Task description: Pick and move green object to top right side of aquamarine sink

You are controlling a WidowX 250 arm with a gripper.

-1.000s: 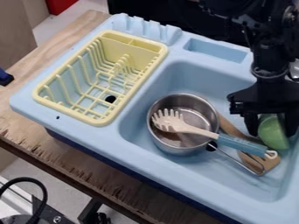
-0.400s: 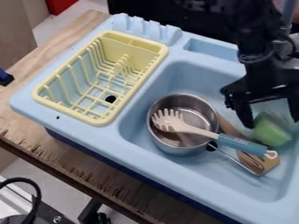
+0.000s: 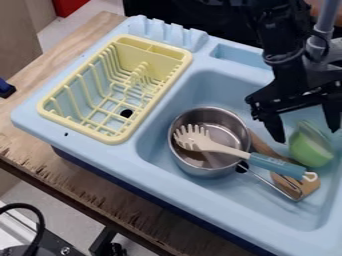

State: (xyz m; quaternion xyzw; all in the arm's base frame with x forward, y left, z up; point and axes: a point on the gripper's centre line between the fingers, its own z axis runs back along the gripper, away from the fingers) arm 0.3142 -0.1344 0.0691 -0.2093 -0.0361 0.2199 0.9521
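Wide open stand the jaws of the gripper (image 3: 304,132), one finger set at the green bowl's 10 o'clock, the other at its 1 o'clock, with a gap seen between the first finger and the rim. The green bowl (image 3: 311,152) is seen tilted inside the blue sink (image 3: 267,237), toward the basin's 3 o'clock. Just below, at its 6 o'clock, the server (image 3: 277,166) is met by the eye: its handle end lies near the bowl, its toothed head in the metal pot (image 3: 234,120) at 9 o'clock. A wooden utensil (image 3: 304,187) is crossed by that handle, and the pot's wire handle is pointed toward 4 o'clock. Basin floor is shown from 5 round to 7 o'clock, up to the front wall. The yellow rack (image 3: 120,137) is placed at the sink's 10 o'clock, beyond the basin's edge.
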